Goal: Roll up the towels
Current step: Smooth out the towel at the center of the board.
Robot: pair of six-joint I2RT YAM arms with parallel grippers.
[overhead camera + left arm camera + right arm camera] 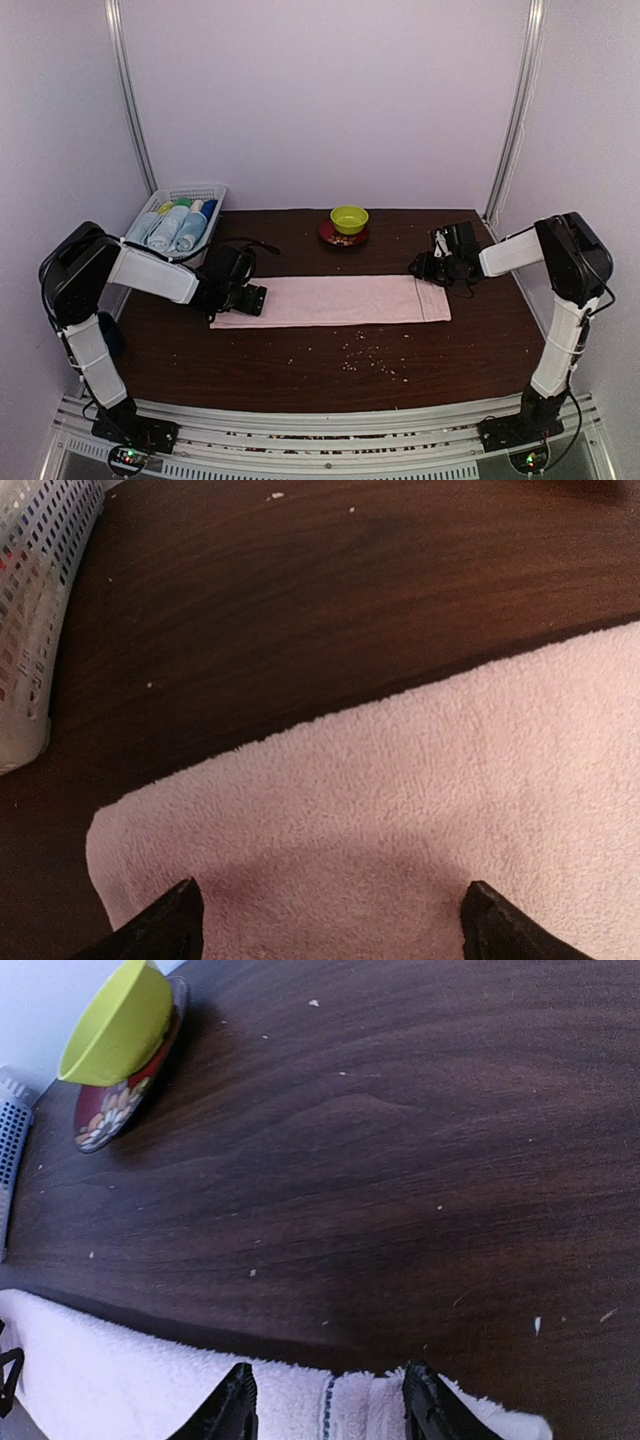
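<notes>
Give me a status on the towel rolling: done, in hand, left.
Done: what look like rolled towels stand in the basket. In hand: the pink towel lies flat; the left gripper sits open on its left end, the right gripper straddles its right hem, grip unclear. Left: the whole roll of the pink towel.

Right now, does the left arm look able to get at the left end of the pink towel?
Probably yes. The left gripper hangs right over the pink towel at its left end, jaws wide, with nothing lying between; the basket sits off to the side.
</notes>
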